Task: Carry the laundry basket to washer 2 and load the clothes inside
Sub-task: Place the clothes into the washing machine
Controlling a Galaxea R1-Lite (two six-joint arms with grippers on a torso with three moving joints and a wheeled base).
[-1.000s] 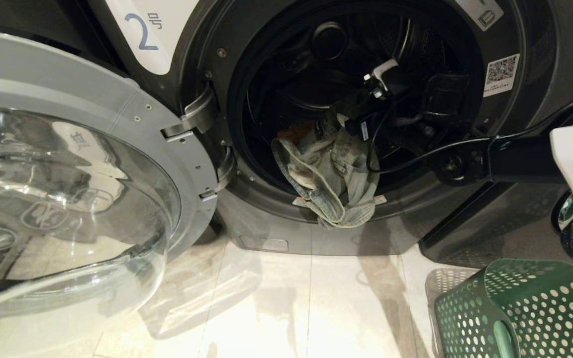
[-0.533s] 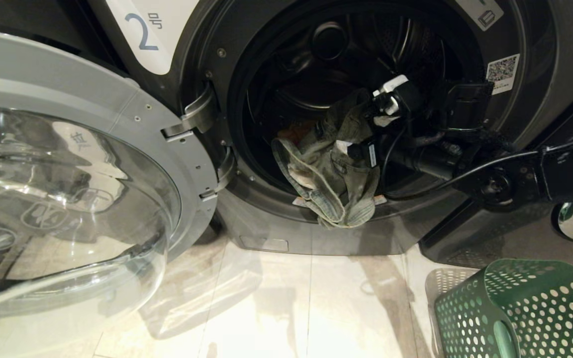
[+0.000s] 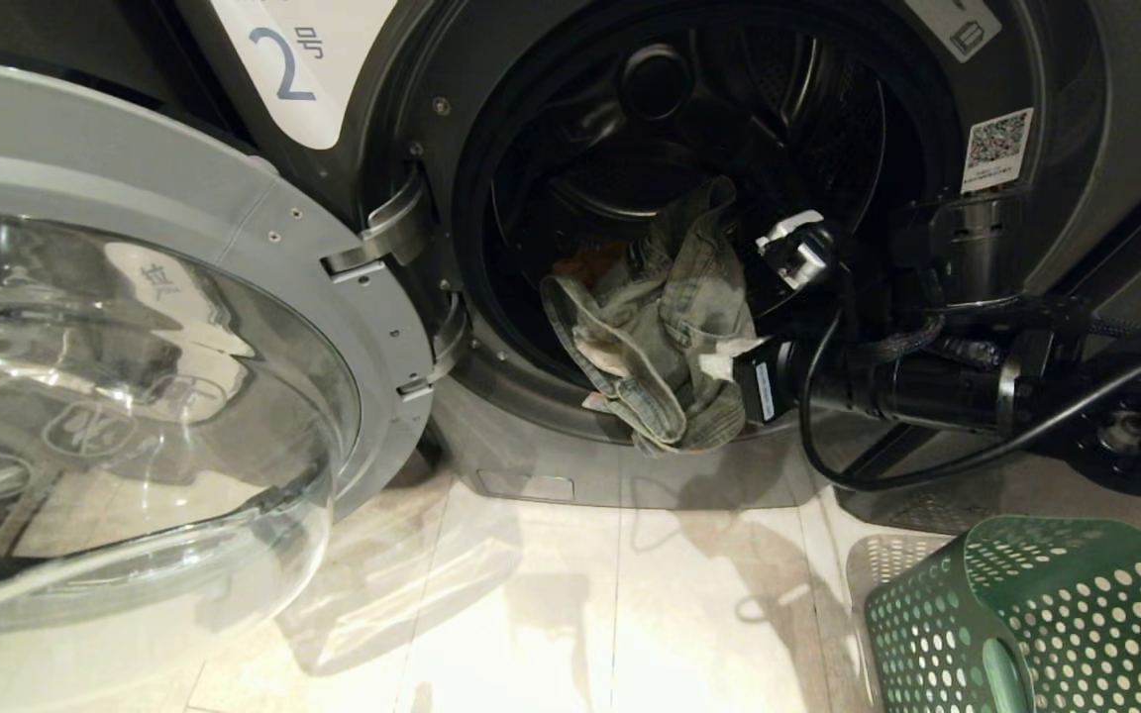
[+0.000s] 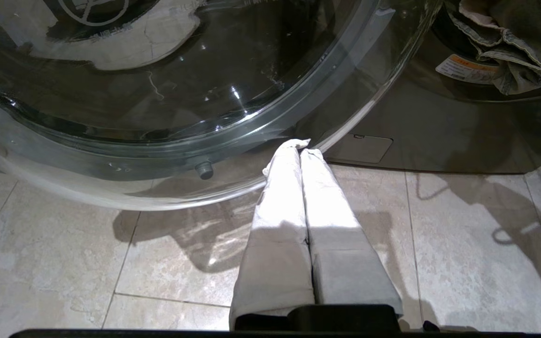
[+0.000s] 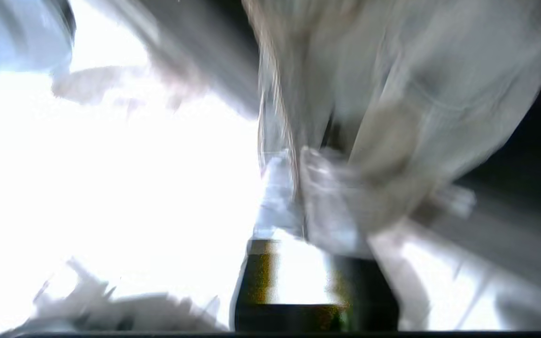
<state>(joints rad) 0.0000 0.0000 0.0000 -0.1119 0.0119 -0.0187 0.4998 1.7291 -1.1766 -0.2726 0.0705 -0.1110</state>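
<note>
Since a second ago the right arm has drawn back out of the drum, so that the right end effector (image 3: 719, 364) now sits at the lower right of the opening with its fingers together, against the grey patterned piece (image 3: 665, 327); the right wrist view is too blurred to tell whether cloth is pinched between them.

Washer 2 (image 3: 491, 109) fills the upper part of the head view, with its white label (image 3: 283, 59) at upper left. Its round glass door (image 3: 135, 376) stands swung wide to the left, over the tiled floor (image 3: 570, 604). The laundry basket (image 3: 1036, 624) stands on that floor at lower right, well apart from the opening. The grey patterned piece drapes over the lower lip of the opening, half in and half hanging out. Behind it, deeper in the drum, a bit of the yellow-orange garment (image 3: 585, 262) shows. The left end effector (image 4: 301, 150) hangs low, just beside the door's lower rim, its cloth-wrapped fingers (image 4: 280, 225) pressed together and empty.
</note>
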